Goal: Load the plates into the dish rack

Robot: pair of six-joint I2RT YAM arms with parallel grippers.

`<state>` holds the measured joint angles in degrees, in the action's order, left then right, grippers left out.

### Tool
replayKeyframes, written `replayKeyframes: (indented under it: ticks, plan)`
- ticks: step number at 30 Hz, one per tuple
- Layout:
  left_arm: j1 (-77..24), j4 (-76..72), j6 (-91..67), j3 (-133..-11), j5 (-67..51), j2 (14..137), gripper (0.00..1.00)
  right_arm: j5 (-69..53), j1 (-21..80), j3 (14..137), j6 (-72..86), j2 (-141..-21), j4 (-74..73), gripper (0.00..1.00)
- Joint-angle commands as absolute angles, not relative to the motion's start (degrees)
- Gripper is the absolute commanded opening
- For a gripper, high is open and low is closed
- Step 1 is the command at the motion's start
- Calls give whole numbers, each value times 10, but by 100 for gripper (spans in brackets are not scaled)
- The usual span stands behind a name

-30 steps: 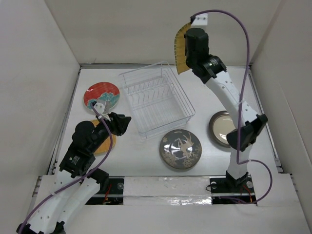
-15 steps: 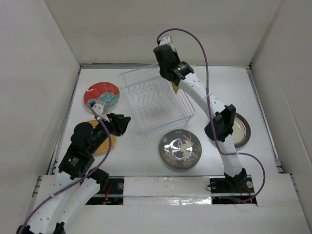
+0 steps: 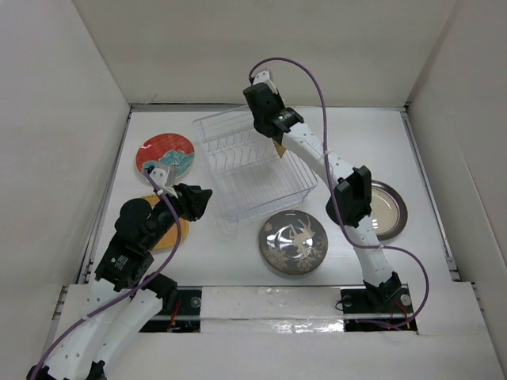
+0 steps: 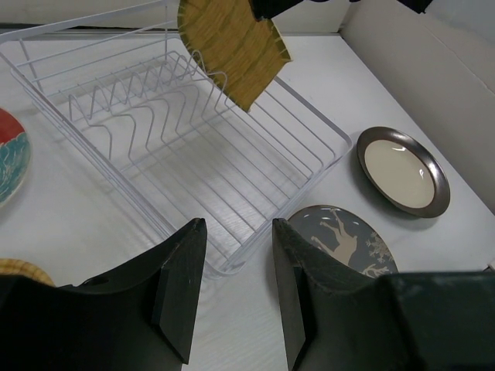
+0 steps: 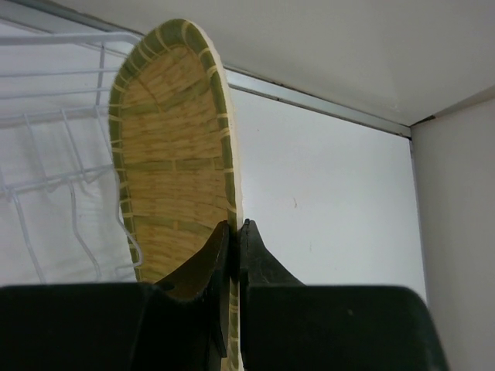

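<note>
While the left claw (image 3: 195,203) sits parted, low by the dish rack (image 3: 253,165)'s near-left corner, the right arm (image 3: 333,170) stretches over its far side, right claw (image 5: 234,230) pinching the yellow fan plate (image 4: 229,48) above the dividers; top view mostly hides it.

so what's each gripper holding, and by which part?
Right gripper pinches the yellow fan-shaped plate by its rim, above the rack. Left gripper is open, holding nothing.
</note>
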<state>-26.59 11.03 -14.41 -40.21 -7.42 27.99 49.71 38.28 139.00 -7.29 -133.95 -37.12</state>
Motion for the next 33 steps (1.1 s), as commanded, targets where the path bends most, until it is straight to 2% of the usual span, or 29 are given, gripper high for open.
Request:
replayKeyframes:
  ticks: [1,10,12,13,14,17,20,23,25,27,28,29,30,32,33]
  plan:
    - [-269,97,-142,-408,-74,277,37,512,387,1411,-87,-1350,-335,0]
    - [-269,97,-142,-407,-75,279,37,519,410,1366,-119,-1373,-286,0]
    - [-269,97,-142,-407,-74,279,37,514,410,1361,-107,-1374,-287,9]
    - [-269,97,-142,-407,-74,279,37,513,410,1359,-101,-1369,-288,19]
    - [-269,97,-142,-407,-75,280,37,512,410,1356,-89,-1364,-287,38]
    - [-269,98,-143,-407,-74,282,38,503,410,1343,-63,-1328,-280,60]
    - [-269,96,-143,-408,-73,281,38,482,410,1325,-28,-1269,-279,69]
    - [-269,97,-142,-408,-74,280,38,432,402,1249,34,-1199,-255,70]
    - [-269,97,-142,-408,-73,278,38,400,385,1176,68,-1102,-225,70]
    - [-269,96,-142,-407,-74,273,38,383,370,1019,116,-979,-149,61]
    - [-269,97,-143,-407,-76,271,38,382,347,966,143,-936,-130,47]
    - [-269,96,-143,-407,-79,269,38,383,330,856,209,-892,-102,5]
    - [-269,94,-143,-406,-79,266,38,368,309,800,238,-847,-90,0]
    - [-269,93,-143,-406,-83,262,38,360,238,697,338,-718,-89,0]
    - [-269,94,-143,-406,-83,260,38,349,211,598,364,-677,-92,0]
